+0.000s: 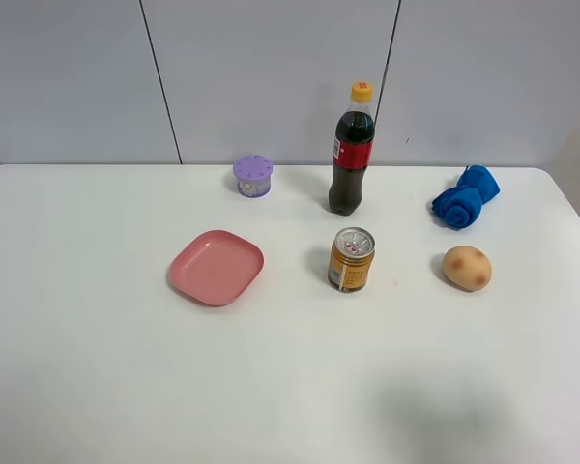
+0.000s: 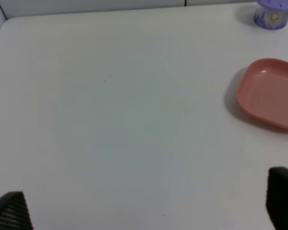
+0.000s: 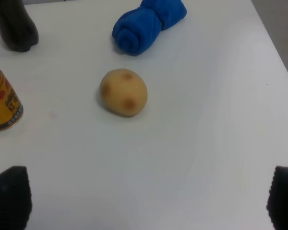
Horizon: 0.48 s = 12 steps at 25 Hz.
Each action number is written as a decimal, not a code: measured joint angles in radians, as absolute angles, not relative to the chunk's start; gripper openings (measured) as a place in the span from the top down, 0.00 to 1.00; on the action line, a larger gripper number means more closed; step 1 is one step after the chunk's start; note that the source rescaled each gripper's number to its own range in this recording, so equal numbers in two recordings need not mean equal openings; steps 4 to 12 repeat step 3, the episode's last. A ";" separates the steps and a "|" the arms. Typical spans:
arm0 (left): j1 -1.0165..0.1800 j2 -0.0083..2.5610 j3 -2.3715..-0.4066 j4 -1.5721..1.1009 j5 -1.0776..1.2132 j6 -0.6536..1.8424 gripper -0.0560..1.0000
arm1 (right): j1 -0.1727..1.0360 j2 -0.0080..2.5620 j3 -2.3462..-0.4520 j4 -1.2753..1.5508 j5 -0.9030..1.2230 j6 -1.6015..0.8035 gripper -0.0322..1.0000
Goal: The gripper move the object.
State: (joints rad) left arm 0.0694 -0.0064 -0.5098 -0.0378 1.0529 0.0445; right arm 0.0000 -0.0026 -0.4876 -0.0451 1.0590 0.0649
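The tall cola bottle (image 1: 352, 155), with a red label and an orange-yellow cap, stands upright at the back middle of the white table (image 1: 77, 387). Its dark base also shows in the right wrist view (image 3: 14, 26). Neither arm shows in the exterior high view. My left gripper (image 2: 146, 206) is open and empty over bare table, well away from the bottle. My right gripper (image 3: 146, 199) is open and empty, nearer the table's front than the potato (image 3: 123, 92), with the bottle farther back.
A gold drink can (image 1: 352, 259) stands in front of the bottle. A pink plate (image 1: 216, 267) and a purple cup (image 1: 253, 176) are to the left. A blue rolled cloth (image 1: 464, 196) and the potato (image 1: 467, 267) are to the right.
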 joint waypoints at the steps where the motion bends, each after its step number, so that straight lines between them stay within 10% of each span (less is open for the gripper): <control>1: 0.069 -0.006 -0.510 -0.038 1.053 0.044 0.00 | 0.000 -0.003 -0.488 -0.045 1.059 0.065 0.00; 12: 0.069 -0.006 -0.510 -0.038 1.053 0.044 0.00 | 0.000 -0.003 -0.488 -0.045 1.059 0.065 0.00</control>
